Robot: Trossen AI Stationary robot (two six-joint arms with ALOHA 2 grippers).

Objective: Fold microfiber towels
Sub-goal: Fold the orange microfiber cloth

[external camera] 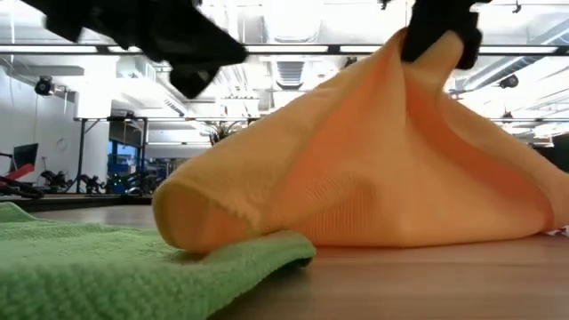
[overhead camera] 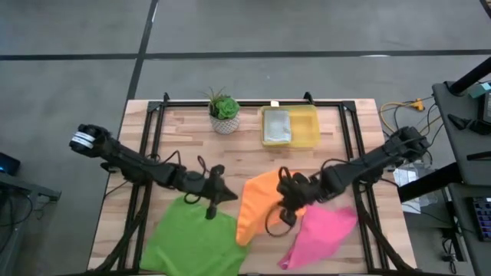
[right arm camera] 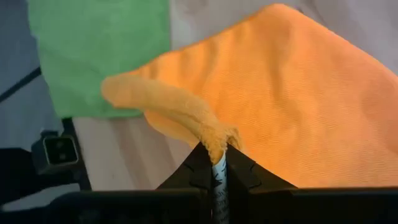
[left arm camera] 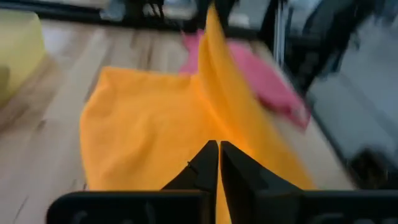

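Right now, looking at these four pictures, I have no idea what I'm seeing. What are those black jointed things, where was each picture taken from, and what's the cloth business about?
The black things are two robot arms bolted at a wooden table, each ending in a two-finger gripper. One picture looks straight down from above, one looks level across the tabletop, and two come from small cameras on the arms' wrists.

On the table lie three soft towels: a green towel, an orange towel and a pink towel. At the back stand a small potted plant and a yellow bin with something pale inside.

The right gripper is shut on an edge of the orange towel, lifting it into a tent shape. The left gripper is shut and holds nothing; it sits over the top edge of the green towel, pointing at the orange one.
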